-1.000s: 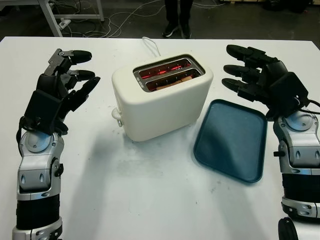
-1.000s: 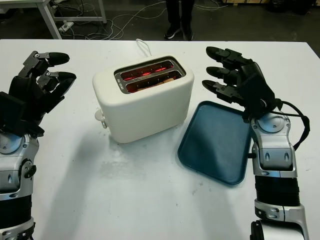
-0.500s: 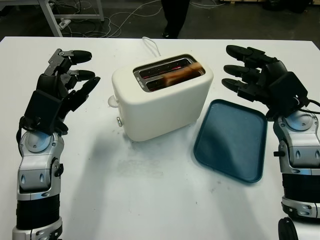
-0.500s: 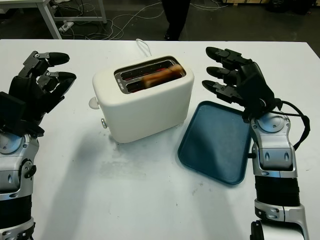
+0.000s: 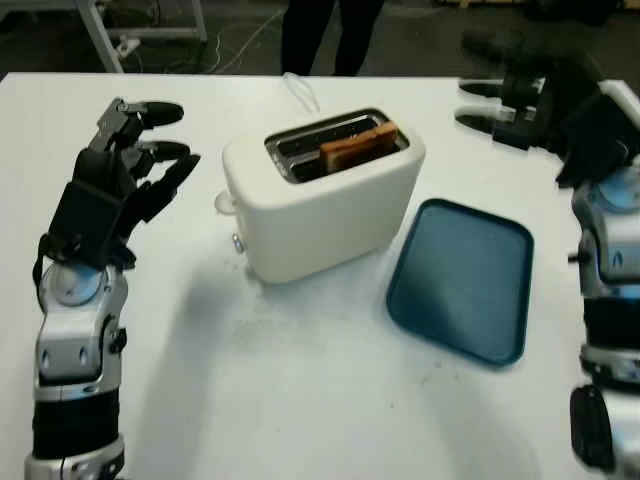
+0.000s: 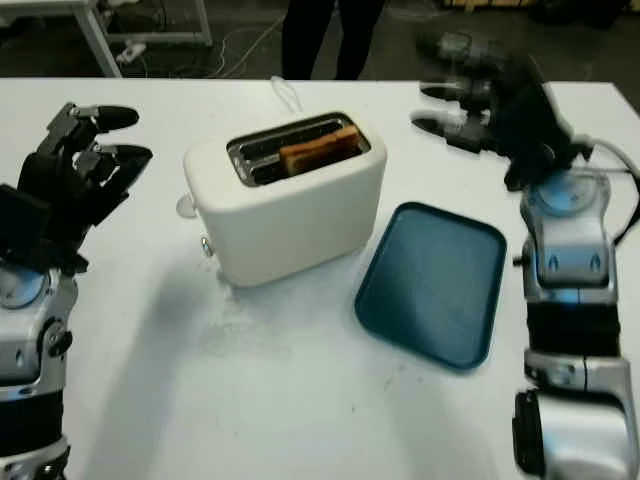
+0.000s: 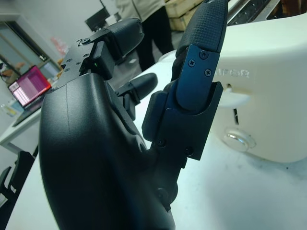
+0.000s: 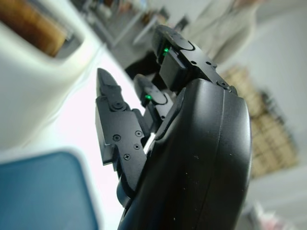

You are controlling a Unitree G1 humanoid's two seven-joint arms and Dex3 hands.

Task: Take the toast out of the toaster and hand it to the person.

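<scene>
Toast (image 5: 358, 148) sits upright in the near slot of the toaster (image 5: 320, 195), top edge sticking out. Right hand (image 6: 490, 100) raised beyond and right of the toaster, released, holding nothing; tray (image 6: 433, 283) below it. Left hand (image 5: 120, 180) left of the toaster, also released. Person (image 5: 320, 35) stands past the table (image 5: 300, 390).

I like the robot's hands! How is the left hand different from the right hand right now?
The left hand is raised beside the toaster, on its lever side; the right hand is about as high, beyond the blue tray, toward the table's far edge. The left hand's fingers point up and inward; the right hand's point sideways toward the toaster. Both are black, open, holding nothing.
</scene>
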